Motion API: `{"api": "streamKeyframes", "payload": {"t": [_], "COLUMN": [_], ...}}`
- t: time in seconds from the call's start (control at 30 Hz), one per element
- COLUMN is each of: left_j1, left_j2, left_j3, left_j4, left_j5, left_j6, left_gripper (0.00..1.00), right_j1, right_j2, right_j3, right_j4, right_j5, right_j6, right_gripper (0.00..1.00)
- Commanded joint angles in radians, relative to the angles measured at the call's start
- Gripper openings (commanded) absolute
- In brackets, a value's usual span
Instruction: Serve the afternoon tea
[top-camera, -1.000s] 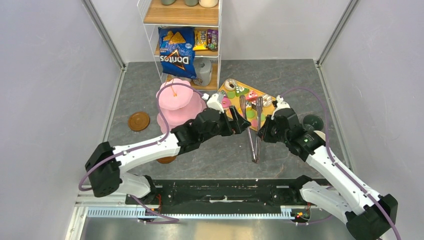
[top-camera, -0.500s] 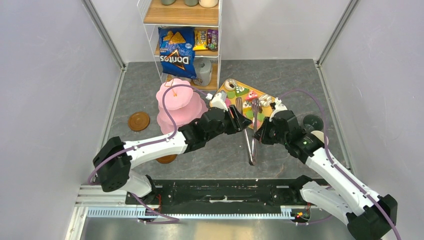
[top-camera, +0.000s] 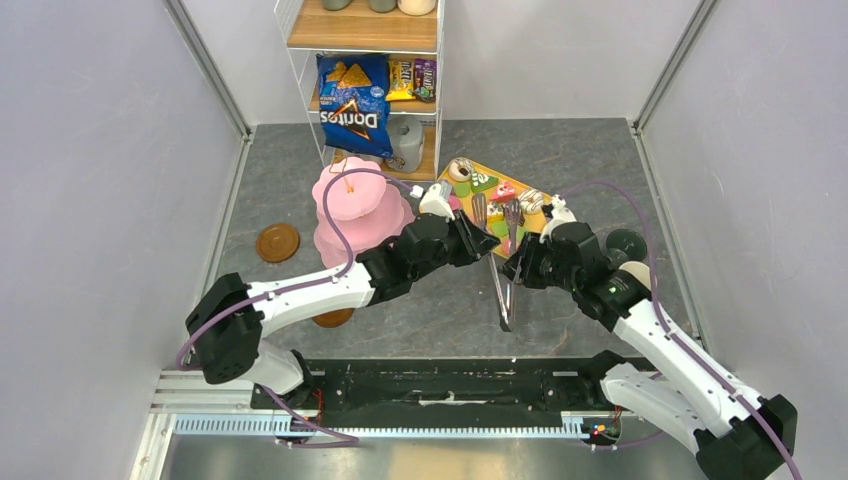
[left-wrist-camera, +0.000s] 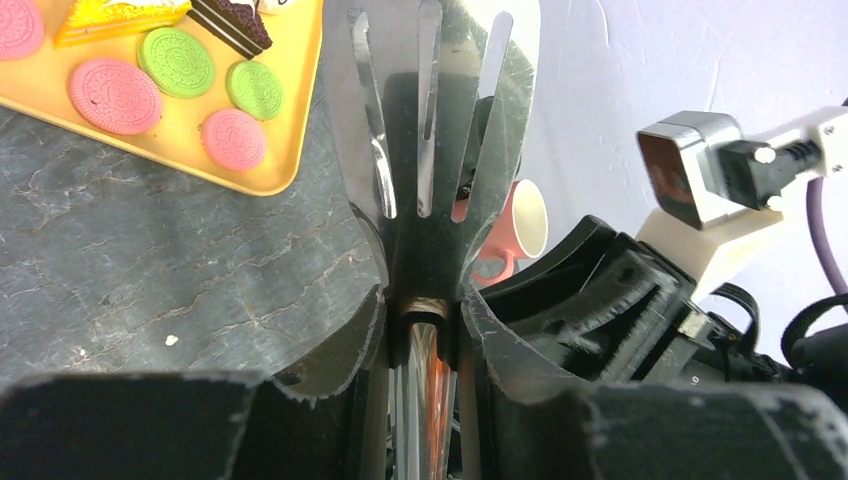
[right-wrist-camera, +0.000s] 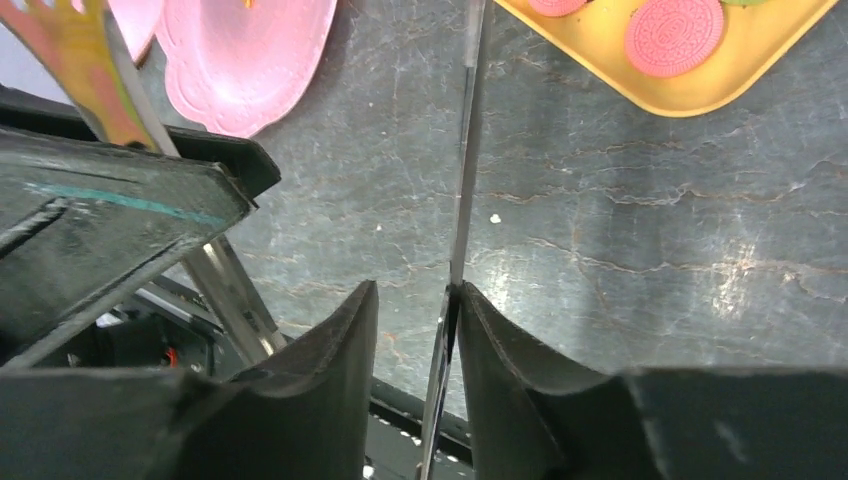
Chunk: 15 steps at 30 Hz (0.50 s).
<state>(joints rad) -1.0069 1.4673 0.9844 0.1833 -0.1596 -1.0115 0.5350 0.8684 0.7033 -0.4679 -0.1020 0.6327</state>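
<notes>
The left gripper (left-wrist-camera: 420, 305) is clamped tight on the stem of the slotted metal tongs (left-wrist-camera: 430, 150), whose forked heads reach the edge of the yellow plastic tray (left-wrist-camera: 290, 120). The right gripper (right-wrist-camera: 415, 300) has its jaws slightly parted, with one thin tong arm against a single finger. On the tray lie pink and green macarons (left-wrist-camera: 115, 95). The pink three-tier scalloped stand (top-camera: 350, 205) stands just left of the tray.

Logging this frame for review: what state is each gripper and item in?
Left gripper: shut on the metal tongs.
Right gripper: open around one tong arm.
Pink stand: upright, nothing visible on it.
Yellow tray: holds macarons and cake slices.
Brown saucer: flat, bare.
</notes>
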Motion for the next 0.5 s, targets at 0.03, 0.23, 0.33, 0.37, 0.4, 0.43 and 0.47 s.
{"api": "streamKeyframes", "payload": {"t": [0.03, 0.23, 0.33, 0.37, 0.4, 0.43, 0.47], "left_j1": [-0.002, -0.002, -0.002, -0.002, -0.002, -0.002, -0.002], "left_j2": [-0.025, -0.034, -0.034, -0.035, -0.035, -0.033, -0.030], "left_j3": [0.002, -0.010, -0.012, -0.013, -0.014, -0.014, -0.013], "left_j4": [0.056, 0.077, 0.092, 0.097, 0.105, 0.109, 0.113], "left_j5": [-0.033, -0.051, -0.064, -0.068, -0.075, -0.078, -0.082], "left_j6": [-0.031, -0.038, -0.052, -0.058, -0.066, -0.073, -0.083], "left_gripper": [0.02, 0.02, 0.02, 0.02, 0.02, 0.02, 0.02], "right_j1": [0.006, 0.006, 0.006, 0.006, 0.006, 0.007, 0.008], "right_j2": [-0.090, -0.213, -0.228, -0.222, -0.216, -0.213, -0.212], "right_j3": [-0.006, -0.051, -0.056, -0.056, -0.056, -0.058, -0.062], "right_j4": [0.054, 0.097, 0.086, 0.077, 0.070, 0.066, 0.066], "right_j5": [0.034, 0.001, -0.021, -0.027, -0.035, -0.044, -0.049], "right_j6": [0.009, -0.002, -0.003, -0.003, -0.004, -0.004, -0.003], "right_gripper": [0.58, 0.82, 0.88, 0.91, 0.92, 0.94, 0.95]}}
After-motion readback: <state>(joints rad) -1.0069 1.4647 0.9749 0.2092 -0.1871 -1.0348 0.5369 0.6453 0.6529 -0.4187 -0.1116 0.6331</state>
